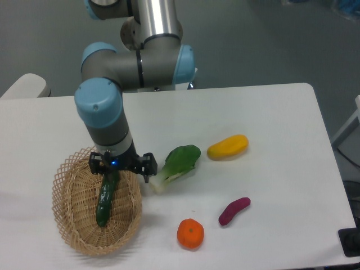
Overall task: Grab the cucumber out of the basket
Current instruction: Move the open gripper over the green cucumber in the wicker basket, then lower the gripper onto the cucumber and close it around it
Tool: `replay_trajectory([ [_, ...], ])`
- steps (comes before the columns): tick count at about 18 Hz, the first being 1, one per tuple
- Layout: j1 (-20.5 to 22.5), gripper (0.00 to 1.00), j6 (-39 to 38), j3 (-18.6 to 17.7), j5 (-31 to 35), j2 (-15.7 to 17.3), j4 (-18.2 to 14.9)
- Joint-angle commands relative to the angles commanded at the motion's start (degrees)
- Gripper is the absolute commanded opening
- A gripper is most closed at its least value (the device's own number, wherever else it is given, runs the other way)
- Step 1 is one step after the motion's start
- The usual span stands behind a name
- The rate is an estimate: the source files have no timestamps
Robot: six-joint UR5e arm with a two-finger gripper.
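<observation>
The dark green cucumber (104,201) lies in the tan wicker basket (68,226) at the front left of the table, running from the basket's middle up toward its far rim. My gripper (120,170) hangs straight down over the cucumber's upper end, high above the basket's far rim. Its black fingers (148,167) stand wide apart, one on each side of that end. The cucumber's tip is partly hidden under the gripper body.
A light green bok choy (178,164) lies just right of the gripper. A yellow vegetable (227,147), a purple sweet potato (234,211) and an orange (190,234) lie further right and in front.
</observation>
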Motion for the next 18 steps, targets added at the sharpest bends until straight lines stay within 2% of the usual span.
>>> replay_trajectory([
  [4,-1.23,1.00,0.09,0.17,0.00,-2.20,0.79],
  [10,-4.04,1.00,0.44,-0.35,0.17,-4.66,4.48],
  [18,-5.45,1.00,2.37,-0.70,0.35,-6.69,4.83],
])
